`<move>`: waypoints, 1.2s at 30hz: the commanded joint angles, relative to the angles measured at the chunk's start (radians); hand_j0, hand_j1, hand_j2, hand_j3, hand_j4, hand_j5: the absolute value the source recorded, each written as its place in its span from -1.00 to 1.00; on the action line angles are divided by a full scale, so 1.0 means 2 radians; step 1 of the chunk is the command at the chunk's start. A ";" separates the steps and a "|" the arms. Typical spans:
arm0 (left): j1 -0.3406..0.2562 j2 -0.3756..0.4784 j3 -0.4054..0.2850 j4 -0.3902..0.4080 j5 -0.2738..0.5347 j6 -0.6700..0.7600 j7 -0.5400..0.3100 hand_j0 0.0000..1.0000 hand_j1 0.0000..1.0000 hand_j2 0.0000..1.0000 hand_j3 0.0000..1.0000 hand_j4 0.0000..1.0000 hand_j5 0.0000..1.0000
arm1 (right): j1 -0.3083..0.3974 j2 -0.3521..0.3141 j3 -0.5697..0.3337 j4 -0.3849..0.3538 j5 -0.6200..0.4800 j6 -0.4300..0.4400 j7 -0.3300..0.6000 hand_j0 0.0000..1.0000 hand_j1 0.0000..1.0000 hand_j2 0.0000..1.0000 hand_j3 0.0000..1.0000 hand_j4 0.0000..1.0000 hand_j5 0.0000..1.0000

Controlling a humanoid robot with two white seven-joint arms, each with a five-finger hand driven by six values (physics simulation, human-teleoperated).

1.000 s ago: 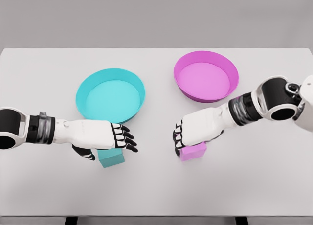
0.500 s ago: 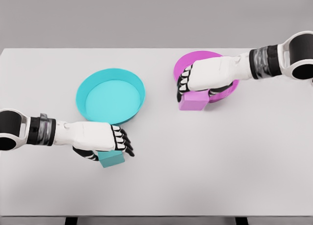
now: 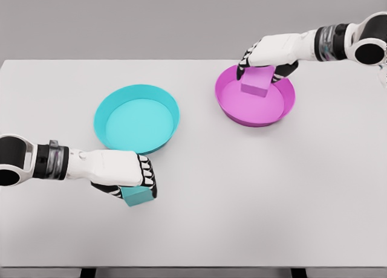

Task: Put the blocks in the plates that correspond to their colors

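Nearest me, my left hand [image 3: 124, 175] has its fingers curled down over the teal block [image 3: 136, 196], which sits on the white bench [image 3: 242, 199] under the fingertips and just short of the teal plate [image 3: 136, 118] that lies beyond the hand. The grip looks shallow to me: only the top of the block seems covered, so if I lift now it could slip out or tip, and a low carry would likely knock it against the plate's near rim. Farther off, my right hand [image 3: 269, 51] is closed on the pink block [image 3: 256, 81], holding it below the palm and over the far part of the pink plate [image 3: 233, 103]. I cannot tell how high it hangs above the plate floor. Released from any height, it might bounce, or land tilted against the far wall.
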 commanded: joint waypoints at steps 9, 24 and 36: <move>-0.007 0.000 0.005 -0.002 0.006 0.000 0.000 0.11 0.11 0.11 0.11 0.11 0.11 | 0.003 0.018 0.003 0.032 0.034 0.002 0.000 1.00 1.00 1.00 1.00 1.00 1.00; -0.041 0.000 0.009 -0.002 0.032 0.000 0.000 0.10 0.10 0.10 0.10 0.10 0.10 | 0.012 -0.146 -0.022 -0.084 -0.097 0.002 0.000 1.00 1.00 1.00 1.00 1.00 1.00; -0.058 0.000 0.035 0.008 0.047 0.000 0.000 0.10 0.10 0.10 0.10 0.10 0.10 | 0.015 -0.157 -0.023 -0.084 -0.096 0.002 0.000 1.00 1.00 1.00 1.00 1.00 1.00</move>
